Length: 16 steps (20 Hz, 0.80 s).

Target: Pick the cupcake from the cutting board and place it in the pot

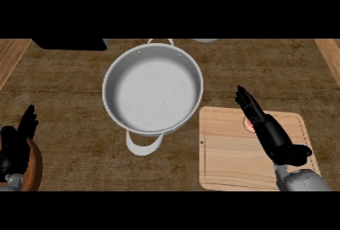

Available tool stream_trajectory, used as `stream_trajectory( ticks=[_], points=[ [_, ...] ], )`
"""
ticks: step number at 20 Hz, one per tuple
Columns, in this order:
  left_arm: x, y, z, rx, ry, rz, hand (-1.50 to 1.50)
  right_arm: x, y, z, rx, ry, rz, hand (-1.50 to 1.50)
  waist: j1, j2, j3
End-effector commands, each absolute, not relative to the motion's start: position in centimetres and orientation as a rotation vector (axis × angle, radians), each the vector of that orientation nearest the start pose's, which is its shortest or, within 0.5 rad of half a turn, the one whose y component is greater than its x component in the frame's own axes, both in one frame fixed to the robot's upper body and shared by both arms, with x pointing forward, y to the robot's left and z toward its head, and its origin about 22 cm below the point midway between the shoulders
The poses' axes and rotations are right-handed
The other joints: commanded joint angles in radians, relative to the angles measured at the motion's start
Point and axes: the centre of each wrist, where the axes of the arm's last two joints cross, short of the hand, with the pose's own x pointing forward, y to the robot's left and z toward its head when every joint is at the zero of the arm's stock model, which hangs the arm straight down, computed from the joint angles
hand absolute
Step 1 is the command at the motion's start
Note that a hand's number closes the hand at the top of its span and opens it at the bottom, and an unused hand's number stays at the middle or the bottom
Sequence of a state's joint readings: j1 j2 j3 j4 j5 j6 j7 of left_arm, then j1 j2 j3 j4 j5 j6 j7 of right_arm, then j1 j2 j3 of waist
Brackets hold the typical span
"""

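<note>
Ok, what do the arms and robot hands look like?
The right robot hand is black, with slim fingers and a thumb, on a rounded grey right forearm. The left robot hand is the same black; only a sliver of its grey left forearm shows. No cables or markings visible.

Left robot hand (15, 150) and right robot hand (274, 137), fingers straight.

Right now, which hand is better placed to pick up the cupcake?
Right. The right hand hangs over the cutting board, beside the cupcake. The left hand rests at the view's lower left, with the pot between it and the cupcake.
</note>
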<state>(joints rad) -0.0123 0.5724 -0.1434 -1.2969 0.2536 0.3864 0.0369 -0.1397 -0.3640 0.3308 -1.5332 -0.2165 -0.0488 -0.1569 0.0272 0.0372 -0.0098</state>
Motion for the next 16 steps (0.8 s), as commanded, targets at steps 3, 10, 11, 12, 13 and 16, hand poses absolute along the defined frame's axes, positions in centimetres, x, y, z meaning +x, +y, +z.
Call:
stream_trajectory(
  ticks=[3,10,11,12,13,16],
  points=[
    [22.6,35.8,-1.0,0.564,-1.304,-0.060,0.00,24.7,-28.0,0.6,-0.281,-1.547,0.117,1.50,-0.050,-0.045,0.009],
    [23.4,35.3,0.2,0.525,-1.348,-0.071,0.00,22.8,-38.3,2.4,-1.268,-1.591,0.303,-1.50,-0.104,-0.058,0.001],
    [23.1,35.4,-0.1,0.506,-1.342,-0.088,0.00,22.0,-36.9,1.1,-1.309,-1.608,0.284,-1.50,-0.097,-0.054,0.002],
    [23.3,34.3,0.4,0.481,-1.362,-0.098,0.00,21.3,-35.2,0.4,-1.328,-1.656,0.256,-1.50,-0.086,-0.056,0.005],
    [22.5,34.3,-0.3,0.479,-1.358,-0.115,0.00,20.0,-33.9,-0.5,-1.348,-1.666,0.206,-1.50,-0.078,-0.054,0.006],
    [22.8,34.6,1.4,0.461,-1.368,-0.122,0.00,16.1,-29.8,-2.5,-1.348,-1.649,0.190,-1.50,-0.050,-0.046,0.008]
  ],
)
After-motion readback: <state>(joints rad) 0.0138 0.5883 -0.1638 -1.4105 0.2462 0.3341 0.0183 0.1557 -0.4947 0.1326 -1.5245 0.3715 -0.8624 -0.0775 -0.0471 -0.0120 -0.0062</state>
